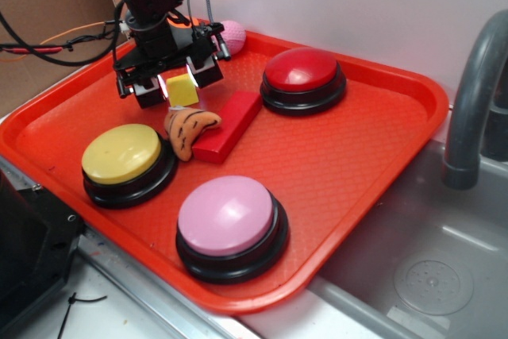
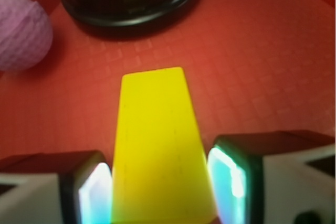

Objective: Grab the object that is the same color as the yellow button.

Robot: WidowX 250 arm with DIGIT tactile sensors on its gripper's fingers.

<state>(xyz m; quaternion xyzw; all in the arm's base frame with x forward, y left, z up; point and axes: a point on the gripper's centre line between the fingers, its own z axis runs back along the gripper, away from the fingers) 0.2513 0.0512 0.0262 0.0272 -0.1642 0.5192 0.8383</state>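
In the upper left of the exterior frame, the black claw (image 1: 179,78) is closed on the small yellow cube-like block (image 1: 183,90), its two pads pressed against opposite faces; the wrist view shows the block (image 2: 157,150) filling the gap between them, above the red plastic tray (image 1: 333,156). Just below the block lie an orange striped plush toy (image 1: 189,129) and a red rectangular bar (image 1: 229,126), touching each other. The large pale-yellow domed button on a black base (image 1: 124,156) sits at the left, a pink button (image 1: 228,220) at lower centre, a red button (image 1: 302,73) at upper centre, and a pink ball (image 1: 232,35) by the tray's far rim.
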